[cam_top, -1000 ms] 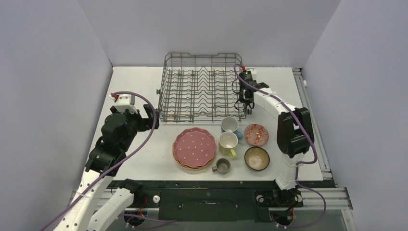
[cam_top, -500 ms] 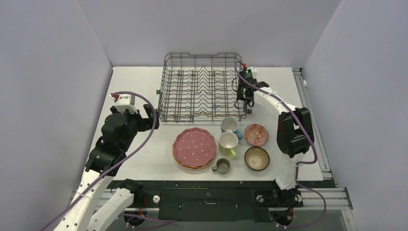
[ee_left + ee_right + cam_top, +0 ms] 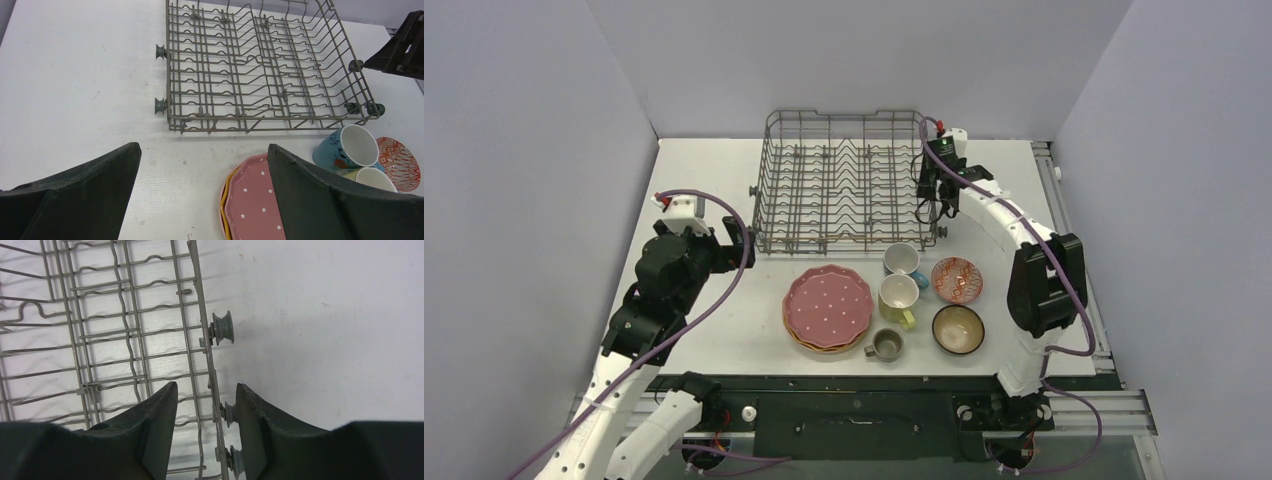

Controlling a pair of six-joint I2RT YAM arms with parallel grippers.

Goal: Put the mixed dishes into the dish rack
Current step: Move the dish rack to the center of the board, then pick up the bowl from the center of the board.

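**Near edge.** A small grey-olive mug point(image 3: 885, 344) stands on the white table point(image 3: 704, 180), with a dark brown bowl point(image 3: 957, 329) at its 3 o'clock.

**Middle.** A stack of scalloped plates point(image 3: 828, 306) has a pink dotted one on top. The yellow mug point(image 3: 898, 297) is at its 3 o'clock, the blue mug point(image 3: 903, 260) just beyond that, and the red-patterned bowl point(image 3: 956, 279) further right. At the stack's 10 o'clock the left gripper point(image 3: 746, 243) hangs by the rack's near-left corner, its fingers spread wide around nothing.

**Far.** The dish rack point(image 3: 844, 185) sits at 12 o'clock of the dishes. At its 3 o'clock rim the right gripper point(image 3: 206, 386) has its fingers slightly parted, straddling the rim wire beside a side wheel point(image 3: 222, 328). Whether they touch the wire is unclear.
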